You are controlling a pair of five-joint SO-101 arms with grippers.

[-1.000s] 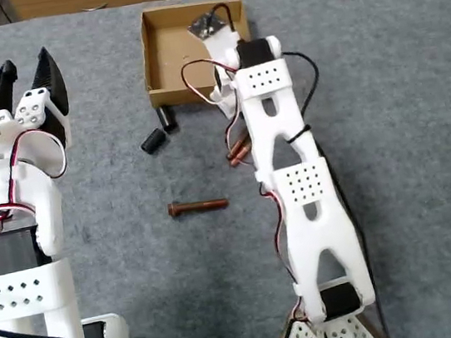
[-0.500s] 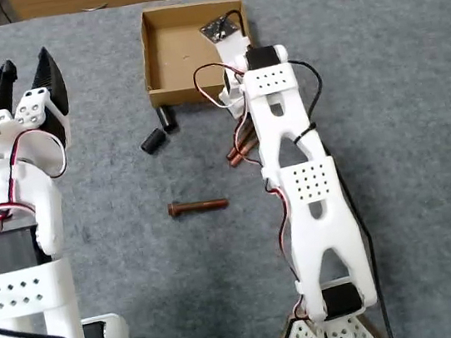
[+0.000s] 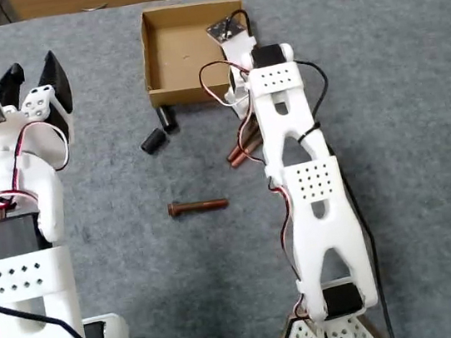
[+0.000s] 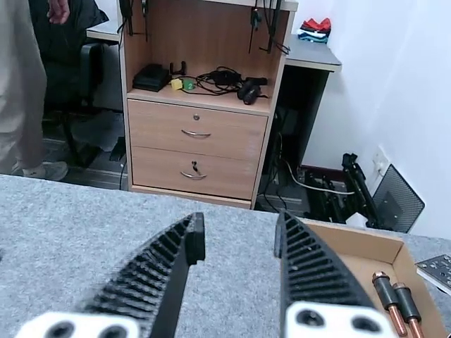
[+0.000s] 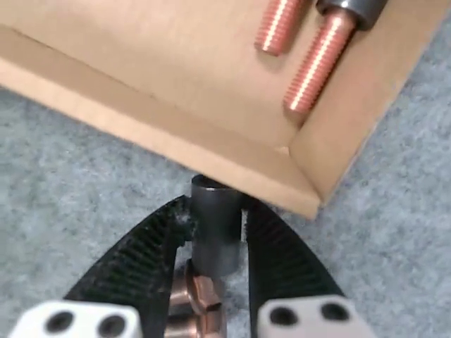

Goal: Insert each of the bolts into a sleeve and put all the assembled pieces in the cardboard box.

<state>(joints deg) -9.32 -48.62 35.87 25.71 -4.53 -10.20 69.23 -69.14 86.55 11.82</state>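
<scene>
Your right gripper [image 5: 215, 210] gripped a dark sleeve [image 5: 214, 243], just outside the cardboard box [image 5: 162, 144]. Your left gripper [image 4: 238, 231] hung partly open above the bench [image 4: 70, 218].

R gripper [image 5: 215, 220] fingers [image 5: 141, 260] pinch sleeve [image 5: 215, 236] by loose copper bolt heads [image 5: 201, 299], beside cardboard box [image 5: 141, 134] corner; 2 bolts [image 5: 313, 67] inside.

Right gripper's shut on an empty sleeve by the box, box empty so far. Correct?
Not empty. The right wrist view shows two sleeved bolts already lying in a corner of the box. The rest holds: the right gripper is shut on an empty sleeve by the box.
</scene>
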